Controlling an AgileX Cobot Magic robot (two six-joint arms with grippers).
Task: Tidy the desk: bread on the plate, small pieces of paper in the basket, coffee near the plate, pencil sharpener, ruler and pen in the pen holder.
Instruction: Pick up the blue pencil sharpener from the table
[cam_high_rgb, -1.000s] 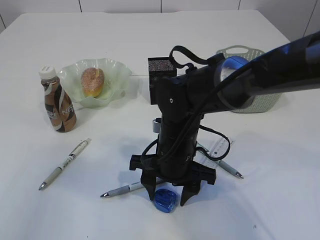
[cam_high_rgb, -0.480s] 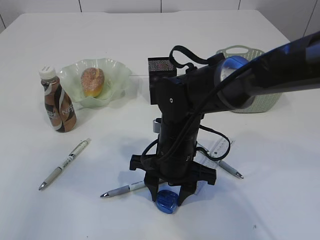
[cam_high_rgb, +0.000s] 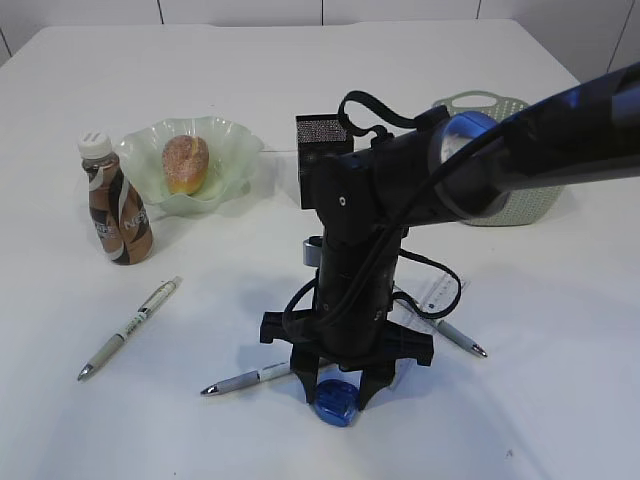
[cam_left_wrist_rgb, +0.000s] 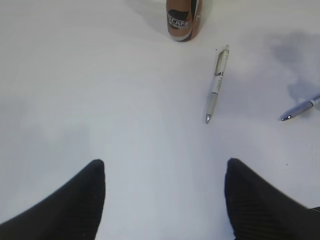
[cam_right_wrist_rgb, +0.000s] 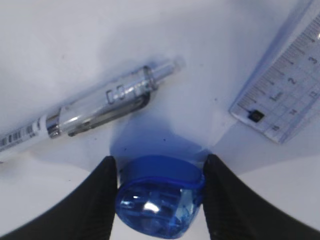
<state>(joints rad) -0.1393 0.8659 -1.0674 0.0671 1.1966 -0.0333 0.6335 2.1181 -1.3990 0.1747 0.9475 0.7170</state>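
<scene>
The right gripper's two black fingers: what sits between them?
A blue pencil sharpener, as the right wrist view shows. The right gripper has both fingers pressed against its sides on the table.

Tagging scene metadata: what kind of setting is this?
Likely a staged desk-tidying setup on a plain white table: pens, a clear ruler, a blue pencil sharpener, plus a coffee bottle beside a plate.
</scene>
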